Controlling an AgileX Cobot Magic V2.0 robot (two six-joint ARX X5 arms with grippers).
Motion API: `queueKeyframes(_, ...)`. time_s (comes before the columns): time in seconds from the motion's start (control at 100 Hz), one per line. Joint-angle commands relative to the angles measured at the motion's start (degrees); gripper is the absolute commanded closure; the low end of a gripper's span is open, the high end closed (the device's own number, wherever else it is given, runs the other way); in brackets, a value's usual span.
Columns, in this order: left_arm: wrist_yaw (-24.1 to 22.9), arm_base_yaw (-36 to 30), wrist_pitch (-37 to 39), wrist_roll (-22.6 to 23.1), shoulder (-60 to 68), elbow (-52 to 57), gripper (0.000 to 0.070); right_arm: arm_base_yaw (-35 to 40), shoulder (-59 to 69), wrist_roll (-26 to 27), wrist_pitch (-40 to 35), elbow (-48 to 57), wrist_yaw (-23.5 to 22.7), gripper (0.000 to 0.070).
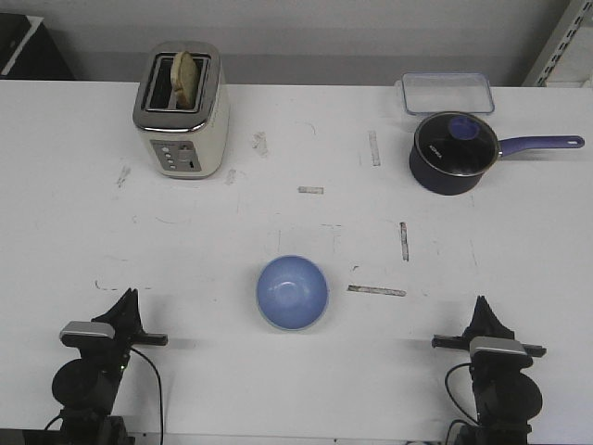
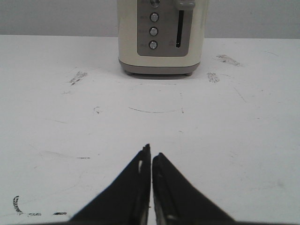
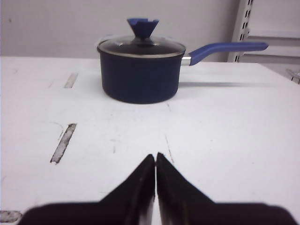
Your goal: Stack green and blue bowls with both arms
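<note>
Currently both claws, left (image 2: 151, 157) and right (image 3: 155, 159), clenched empty; matte periwinkle-blue round bowl (image 1: 292, 292) sits alone, green unseen, so a closed-claw reach risks shoving it.

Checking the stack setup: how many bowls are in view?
1. The blue bowl sits on the table between the arms, near the middle. No green bowl shows separately; whether one sits beneath it can't be told.

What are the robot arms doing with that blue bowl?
Nothing right now. The left gripper and the right gripper are both shut and empty, parked at the near edge of the table. The blue bowl sits alone between them, untouched. It shows no green edge; the green bowl may be under it, but that is hard to tell. A toaster and a saucepan stand farther back.
</note>
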Motion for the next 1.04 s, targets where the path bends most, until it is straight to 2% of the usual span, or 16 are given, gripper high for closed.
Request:
queueKeyframes(0.0,-0.1,0.1,0.6,0.3,-0.1,-1.2,0.0699,0.0,-0.1,1.0,0.9,-0.1,0.0,0.07)
queueKeyframes(1.03,-0.1,0.1,0.6,0.3,-0.1,-1.2,0.0698,0.0,-0.1,1.0,2.7,-0.1,0.2,0.07)
